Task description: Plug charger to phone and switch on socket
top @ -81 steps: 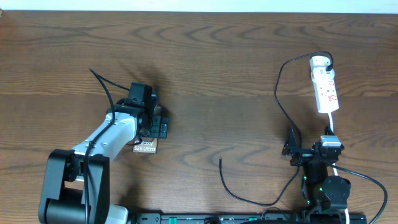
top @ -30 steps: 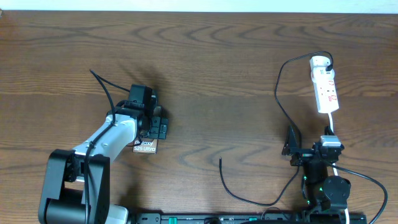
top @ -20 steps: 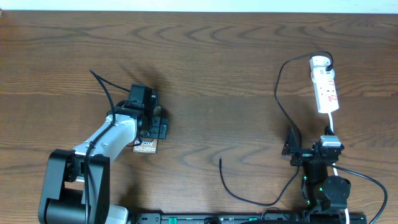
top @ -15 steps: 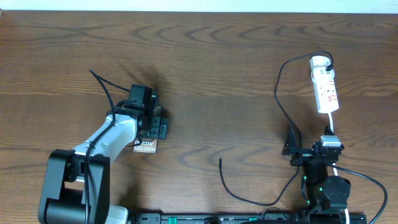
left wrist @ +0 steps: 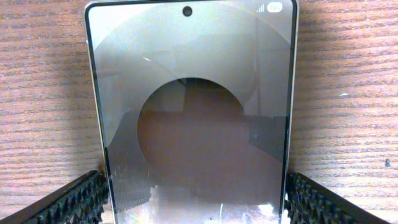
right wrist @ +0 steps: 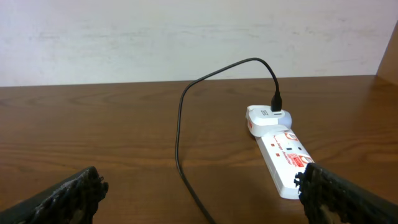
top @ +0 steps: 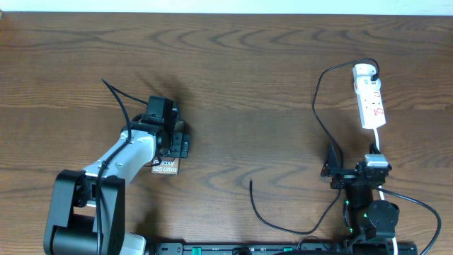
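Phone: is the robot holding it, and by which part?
Cannot tell. The left gripper has a finger at each long side of the phone, which lies flat on the table, but a squeeze is not clear.

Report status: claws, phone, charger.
Left claw astride phone, grip unclear. Right claw open, empty. Charger tip loose, not in phone. Nothing in the way.
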